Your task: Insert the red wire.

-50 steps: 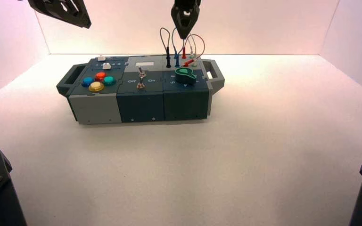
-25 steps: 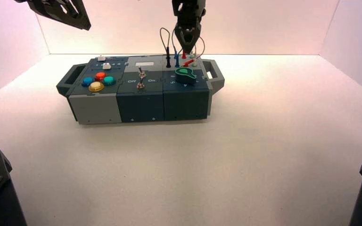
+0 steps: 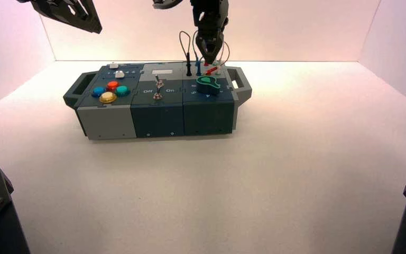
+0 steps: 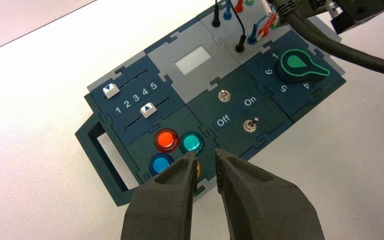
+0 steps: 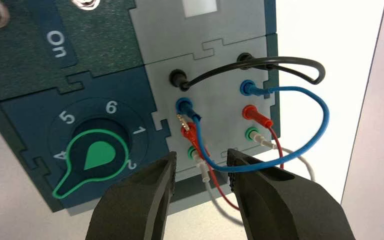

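My right gripper (image 5: 198, 170) hangs with its jaws wide apart and nothing between them, pointing down over the back right corner of the box (image 3: 158, 114). The red wire (image 5: 215, 175) is right under it. One red plug (image 5: 254, 114) sits in its red hole, so that end is done. The other red plug (image 5: 188, 131) is out. It lies tipped over on the grey plate with its bare metal pin showing, just beside the blue plug (image 5: 183, 106) and above a green hole with a white plug (image 5: 196, 156). I think its own hole is right there under it, but the plug hides it, so I cannot be sure.

So the job is about half way. I have not grabbed the loose plug yet. I think I need to go lower, pinch it, stand it up and push it in.

The blue wire (image 5: 300, 145) loops across the red one, so I must be careful not to catch it. The black wire (image 5: 280, 64) has both ends in. The green knob (image 5: 92, 157) sits next to the wires.

My left gripper (image 4: 205, 167) waits over the coloured buttons, open a little, holding nothing.
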Controlling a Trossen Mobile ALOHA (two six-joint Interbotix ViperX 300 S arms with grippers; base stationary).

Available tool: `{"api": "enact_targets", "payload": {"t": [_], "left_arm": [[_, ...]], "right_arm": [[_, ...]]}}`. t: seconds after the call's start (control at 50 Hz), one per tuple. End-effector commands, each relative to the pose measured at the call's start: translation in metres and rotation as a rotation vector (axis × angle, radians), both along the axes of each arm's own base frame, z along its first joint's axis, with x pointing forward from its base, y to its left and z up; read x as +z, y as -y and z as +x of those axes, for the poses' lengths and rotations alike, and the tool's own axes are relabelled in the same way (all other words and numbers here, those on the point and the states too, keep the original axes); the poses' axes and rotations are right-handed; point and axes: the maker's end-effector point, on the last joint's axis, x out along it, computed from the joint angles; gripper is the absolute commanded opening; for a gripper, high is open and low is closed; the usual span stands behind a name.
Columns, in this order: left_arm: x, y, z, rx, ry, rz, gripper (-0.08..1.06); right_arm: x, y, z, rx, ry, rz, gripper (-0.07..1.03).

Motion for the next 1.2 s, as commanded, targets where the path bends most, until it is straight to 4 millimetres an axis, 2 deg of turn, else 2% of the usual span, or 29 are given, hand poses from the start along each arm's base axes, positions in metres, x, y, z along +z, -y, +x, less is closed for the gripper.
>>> {"api": "enact_targets", "payload": {"t": [0.02, 0.38, 0.88, 1.02, 1.2], "left_arm": [[0.006, -0.001, 0.005, 0.005, 0.025, -0.002, 0.23], [0.007, -0.002, 0.005, 0.009, 0.027, -0.003, 0.23], [0.006, -0.002, 0.006, 0.012, 0.026, -0.004, 0.23], [0.007, -0.002, 0.006, 0.011, 0.028, -0.003, 0.23], [0.006, -0.002, 0.006, 0.011, 0.027, -0.002, 0.23]], "right_arm": [[0.014, -0.002, 0.01, -0.004, 0.031, 0.02, 0.54], [0.001, -0.004, 0.012, -0.002, 0.015, 0.005, 0.54], [-0.008, 0.013, 0.025, -0.042, 0.003, -0.006, 0.54], [-0.013, 0.013, 0.025, -0.039, -0.005, -0.012, 0.39], [-0.02, 0.01, 0.023, -0.035, -0.018, -0.017, 0.39]]}}
